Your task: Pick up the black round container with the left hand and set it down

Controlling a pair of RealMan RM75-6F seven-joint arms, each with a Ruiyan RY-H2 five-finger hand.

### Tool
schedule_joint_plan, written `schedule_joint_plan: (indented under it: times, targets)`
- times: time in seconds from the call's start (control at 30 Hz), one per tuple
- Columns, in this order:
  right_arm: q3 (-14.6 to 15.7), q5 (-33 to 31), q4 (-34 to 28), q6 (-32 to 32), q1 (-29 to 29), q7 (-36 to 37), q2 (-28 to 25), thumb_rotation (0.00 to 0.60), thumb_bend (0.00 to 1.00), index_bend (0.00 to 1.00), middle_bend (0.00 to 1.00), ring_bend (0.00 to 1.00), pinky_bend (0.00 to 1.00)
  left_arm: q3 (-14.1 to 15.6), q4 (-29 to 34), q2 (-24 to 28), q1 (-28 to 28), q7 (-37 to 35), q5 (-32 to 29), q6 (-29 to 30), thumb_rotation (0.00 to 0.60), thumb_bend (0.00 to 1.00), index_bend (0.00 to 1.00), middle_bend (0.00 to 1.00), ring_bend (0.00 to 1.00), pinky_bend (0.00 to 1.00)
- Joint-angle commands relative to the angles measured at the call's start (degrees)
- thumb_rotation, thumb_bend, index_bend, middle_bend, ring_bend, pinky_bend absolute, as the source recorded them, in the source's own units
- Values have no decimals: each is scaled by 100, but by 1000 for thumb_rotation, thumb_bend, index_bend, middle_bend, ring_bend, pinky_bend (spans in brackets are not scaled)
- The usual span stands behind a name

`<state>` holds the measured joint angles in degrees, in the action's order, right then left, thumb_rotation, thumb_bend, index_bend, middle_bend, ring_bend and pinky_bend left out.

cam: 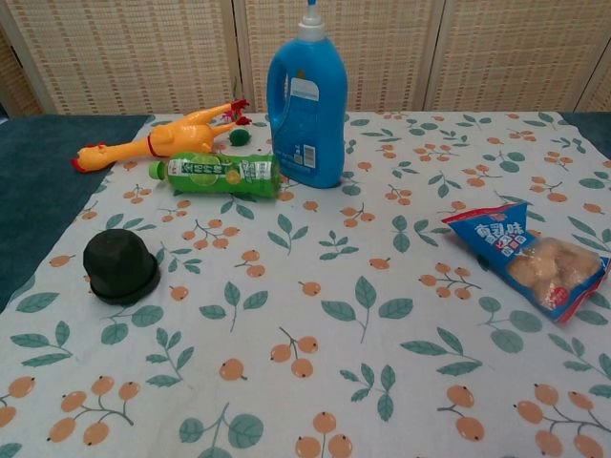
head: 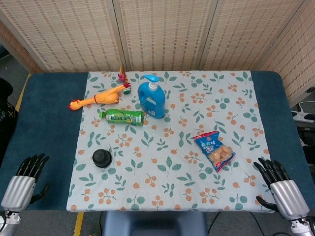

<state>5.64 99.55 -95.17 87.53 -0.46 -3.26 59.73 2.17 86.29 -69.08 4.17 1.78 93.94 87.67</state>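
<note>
The black round container (head: 102,158) stands on the floral cloth toward its left side, also seen low and domed in the chest view (cam: 120,266). My left hand (head: 23,180) hovers over the blue table at the near left corner, fingers apart and holding nothing, well to the left of the container. At the near right edge my right hand (head: 280,187) is likewise spread and holds nothing. Neither hand shows in the chest view.
Behind the container lie a green bottle (head: 122,117) on its side, a yellow rubber chicken (head: 98,98) and an upright blue pump bottle (head: 151,97). A blue snack bag (head: 214,149) lies to the right. The floral cloth (head: 167,191) covers the table's middle.
</note>
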Motion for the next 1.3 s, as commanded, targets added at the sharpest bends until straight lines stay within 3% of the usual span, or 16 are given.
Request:
schedule_joint_plan:
  times: [0.03, 0.13, 0.3, 0.47, 0.6, 0.73, 0.9, 1.07, 1.3]
  targets:
    - [4, 6, -16, 16, -8, 13, -8, 600, 70, 0, 0, 0, 0, 12, 48, -3, 65, -10, 71, -66, 600, 377, 0, 0, 0, 74]
    - [8, 25, -32, 73, -38, 10, -23, 600, 70, 0, 0, 0, 0, 51, 295, 119, 256, 149, 198, -348, 600, 372, 0, 0, 0, 111]
    - [18, 44, -27, 32, -23, -3, -12, 600, 70, 0, 0, 0, 0, -118, 1447, 850, 1092, 205, 65, -1592, 600, 368, 0, 0, 0, 144]
    - [50, 104, -30, -9, -3, -4, -16, 600, 70, 0, 0, 0, 0, -641, 2459, 1441, 2028, 679, -1010, -3025, 600, 369, 0, 0, 0, 153]
    - [32, 45, -38, -58, 15, 3, -26, 600, 70, 0, 0, 0, 0, -872, 2805, 1483, 2768, 1310, -2001, -4082, 600, 371, 0, 0, 0, 152]
    - [25, 30, -39, -78, 21, -19, -15, 600, 70, 0, 0, 0, 0, -953, 2851, 1322, 3466, 2292, -2996, -4552, 600, 367, 0, 0, 0, 150]
    - [-6, -42, -26, -83, 24, 24, -32, 600, 70, 0, 0, 0, 0, -810, 2712, 1066, 4372, 3155, -4698, -4804, 600, 367, 0, 0, 0, 153]
    - [-35, -105, -20, -101, 34, 48, -42, 600, 70, 0, 0, 0, 0, -439, 2467, 920, 5231, 3377, -6130, -5225, 600, 332, 0, 0, 0, 157]
    - [-24, -97, -38, -111, 34, 45, -52, 600, 70, 0, 0, 0, 0, 17, 2110, 495, 5850, 3540, -6747, -5128, 600, 318, 0, 0, 0, 162]
